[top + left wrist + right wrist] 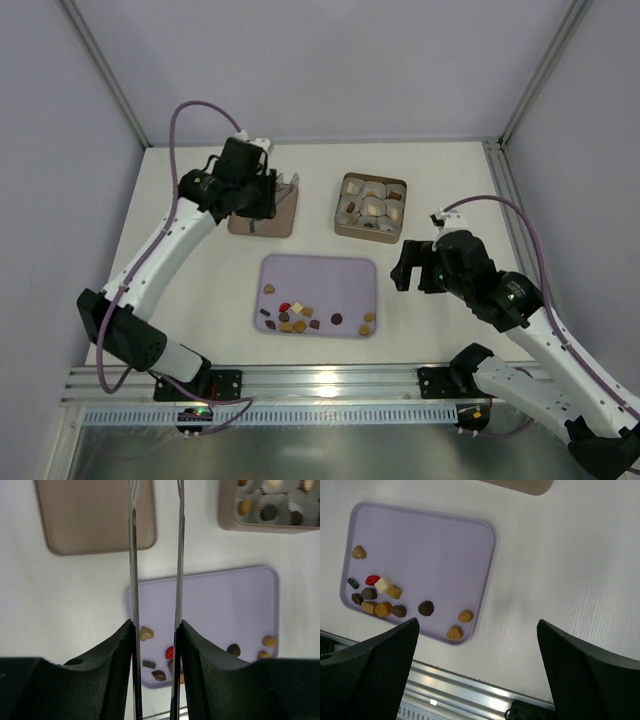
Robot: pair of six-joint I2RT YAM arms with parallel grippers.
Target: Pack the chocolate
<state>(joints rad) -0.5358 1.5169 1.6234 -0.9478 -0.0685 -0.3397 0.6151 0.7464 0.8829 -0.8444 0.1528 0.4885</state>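
Several tiny chocolates in dark brown, tan and cream, plus one red, lie along the near edge of a lavender tray. A brown box with pale cup liners holds a few pieces. My left gripper hovers over the flat brown lid, shut on thin metal tongs whose blades stand slightly apart. In the left wrist view, the left gripper points at the tray. My right gripper is wide open and empty, right of the tray.
The metal rail runs along the near table edge and shows in the right wrist view. Grey walls close in the back and sides. Bare white table lies between the tray and the right gripper.
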